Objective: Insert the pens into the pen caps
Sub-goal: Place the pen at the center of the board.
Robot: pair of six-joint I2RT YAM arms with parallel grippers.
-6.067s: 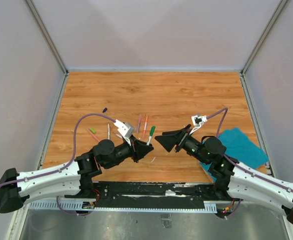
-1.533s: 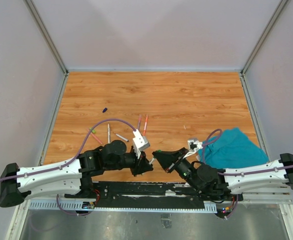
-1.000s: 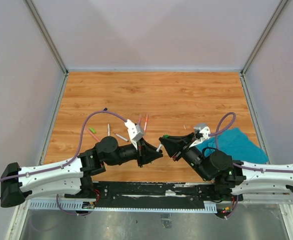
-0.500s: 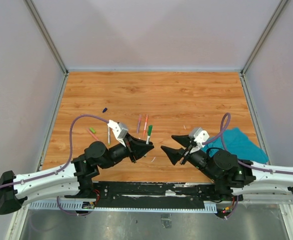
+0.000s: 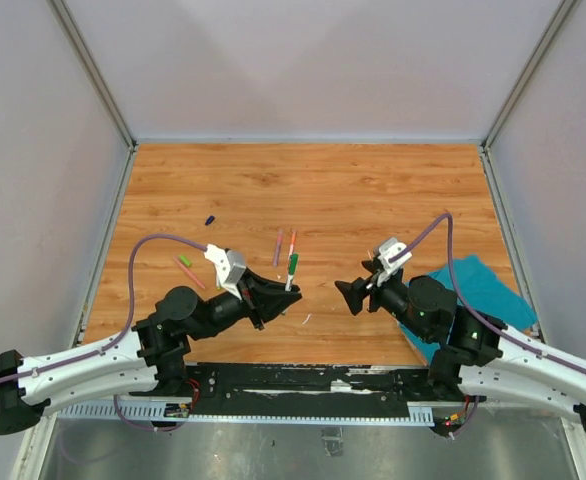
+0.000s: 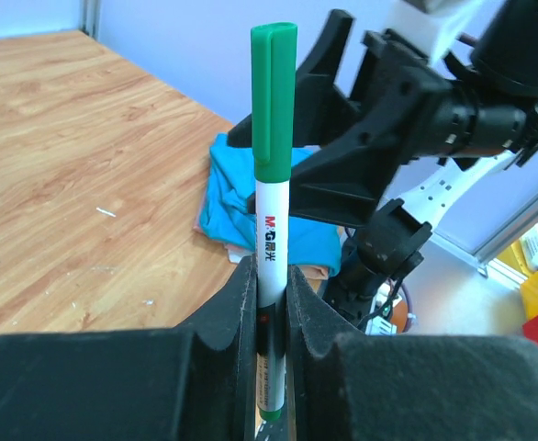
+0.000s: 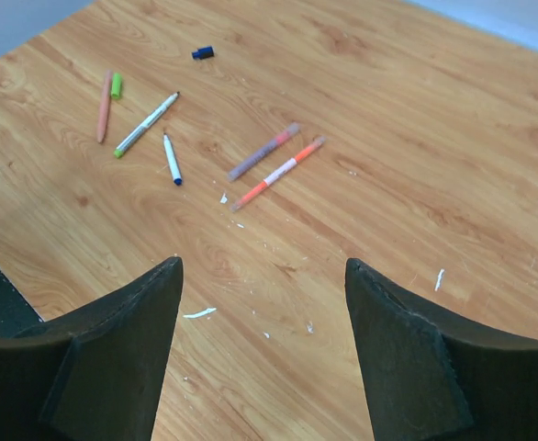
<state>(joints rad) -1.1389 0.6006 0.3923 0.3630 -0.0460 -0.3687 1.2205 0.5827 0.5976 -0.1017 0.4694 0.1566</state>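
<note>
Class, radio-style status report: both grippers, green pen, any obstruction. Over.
left gripper shut on green pen, green cap fitted; right gripper open, empty; purple pen and orange pen lie loose, clear of both.

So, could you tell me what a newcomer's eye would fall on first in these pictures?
The green-capped pen stands out first, clamped in the left gripper with its cap pointing outward, near the table's front middle. Facing it, the right gripper hangs open and empty above the wooden table. A teal cloth lies at the right, partly under that arm.
</note>
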